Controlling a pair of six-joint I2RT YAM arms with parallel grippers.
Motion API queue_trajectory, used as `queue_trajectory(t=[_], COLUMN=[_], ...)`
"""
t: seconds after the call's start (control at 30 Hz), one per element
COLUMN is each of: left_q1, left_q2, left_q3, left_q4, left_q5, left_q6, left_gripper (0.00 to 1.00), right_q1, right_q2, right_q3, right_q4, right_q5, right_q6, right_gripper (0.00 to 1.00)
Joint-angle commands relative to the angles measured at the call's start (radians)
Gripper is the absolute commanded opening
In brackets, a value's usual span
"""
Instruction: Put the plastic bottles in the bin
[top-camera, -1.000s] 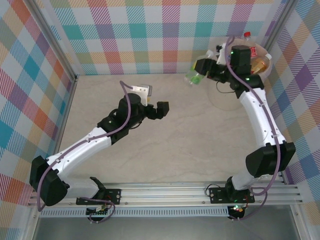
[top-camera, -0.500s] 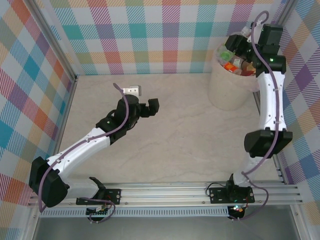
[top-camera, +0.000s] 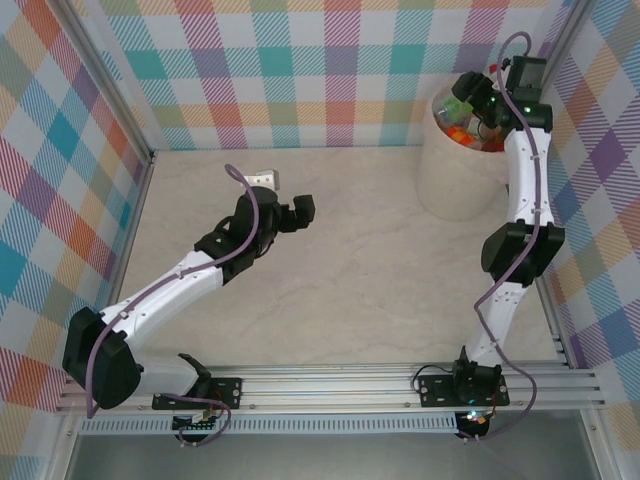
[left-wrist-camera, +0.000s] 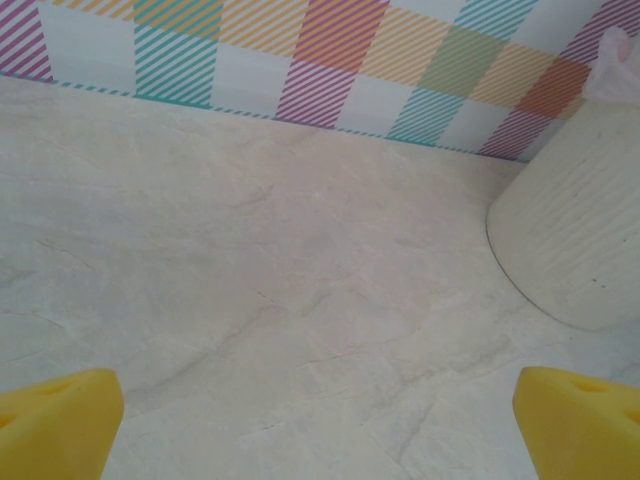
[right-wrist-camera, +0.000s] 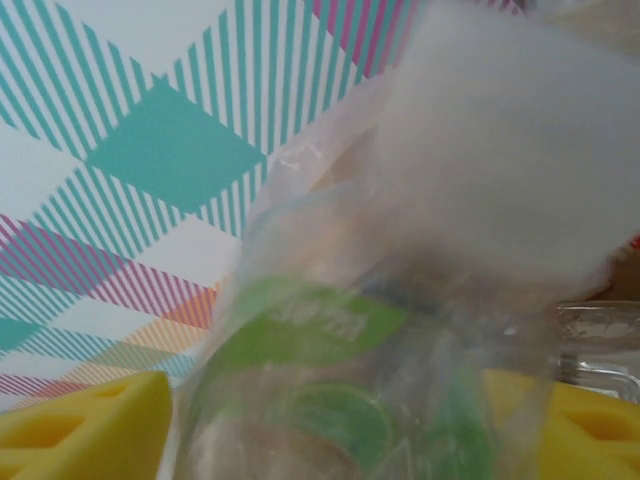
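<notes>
At the near edge, an aluminium rail (top-camera: 330, 385) carries both arm bases. From there the left arm reaches out over the pale marble-patterned table (top-camera: 360, 290). The left gripper (top-camera: 303, 211) hangs over bare table left of centre, holding nothing. In its wrist view the yellow finger pads (left-wrist-camera: 55, 425) sit at opposite edges of the picture, so the jaws stand wide apart.

Farther back, in the far right corner, stands the round cream waste bin (top-camera: 450, 185), also seen as a ribbed pale wall on the right in the left wrist view (left-wrist-camera: 575, 240). A translucent plastic liner (left-wrist-camera: 615, 65) is draped over its rim. Plastic bottles with red and orange parts (top-camera: 465, 133) lie inside it.

The right arm stretches up to the bin, and the right gripper (top-camera: 470, 102) is above its mouth, at the far rim. A clear plastic bottle with a green label (right-wrist-camera: 330, 330) sits between the gripper's yellow pads (right-wrist-camera: 80, 430), partly veiled by liner film, and shows as a green patch over the bin from above (top-camera: 457, 104). The pads flank it closely, but I cannot tell whether they press on it or have let go.

Behind the bin rises the pastel checked wall (top-camera: 300, 70)
</notes>
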Motion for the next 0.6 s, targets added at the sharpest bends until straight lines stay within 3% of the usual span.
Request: queue_trajectory(t=[0.0,0.13,0.27,0.4,0.57], left_q1=[0.01,0.017,0.023,0.028,0.033], left_q2=[-0.001,0.003,0.017,0.037,0.064], left_q3=[0.008,0.003,0.007,0.013,0.023], left_q4=[-0.024,-0.021,-0.021,-0.023,-0.027], left_q5=[0.004,0.003,0.009,0.015,0.028], left_q6=[-0.018,-0.024,-0.03,-0.037,-0.046], left_gripper=[1.0,1.0,1.0,1.0,1.0], right_q1=[0.003,0.003,0.003,0.002,0.003], right_q2=[-0.045,-0.153,-0.22,-0.194,0.034], right_q3=[0.012,-0.08,-0.126,-0.101,0.195], right_q4=[-0.047,-0.068,-0.063,0.017,-0.092], right_q5=[0.066,0.171,0.189,0.026,-0.129], right_q6=[-0.04,-0.096,-0.126,-0.149,-0.091], right_gripper=[0.86,0.9,0.91,0.93,0.93])
